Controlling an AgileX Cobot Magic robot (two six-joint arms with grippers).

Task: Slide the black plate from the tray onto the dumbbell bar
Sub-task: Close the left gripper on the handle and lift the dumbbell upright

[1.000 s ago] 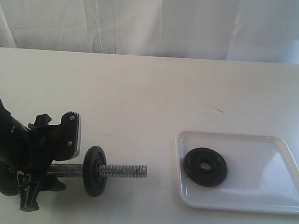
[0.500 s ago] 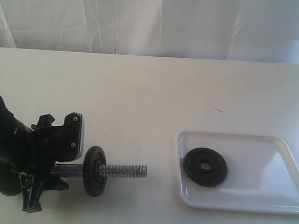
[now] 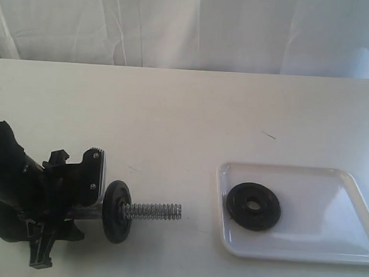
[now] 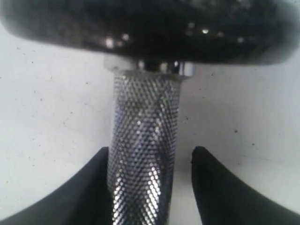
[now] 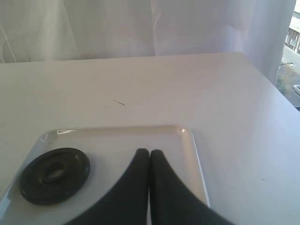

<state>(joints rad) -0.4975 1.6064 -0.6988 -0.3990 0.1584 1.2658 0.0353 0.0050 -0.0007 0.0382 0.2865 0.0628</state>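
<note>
The black plate (image 3: 253, 207) lies flat in the left part of the white tray (image 3: 333, 187). The dumbbell bar (image 3: 157, 210) rests on the table at the left, with two black discs (image 3: 116, 211) on it and a bare threaded end pointing at the tray. My left gripper (image 3: 66, 197) straddles the bar's knurled middle (image 4: 143, 140). It is open, with one finger against the bar and a gap at the other. My right gripper (image 5: 149, 152) is shut on nothing short of the tray (image 5: 117, 138), pointing nearly level toward it. It is outside the exterior view.
One of the two black discs (image 3: 4, 222) sits on the bar's far left end, partly behind my left arm. A white curtain (image 3: 192, 25) hangs behind the table's back edge. A small dark mark (image 3: 269, 135) is on the tabletop.
My left gripper has sunk a little lower over the bar's middle. The plate, tray and bar have stayed where they were.
</note>
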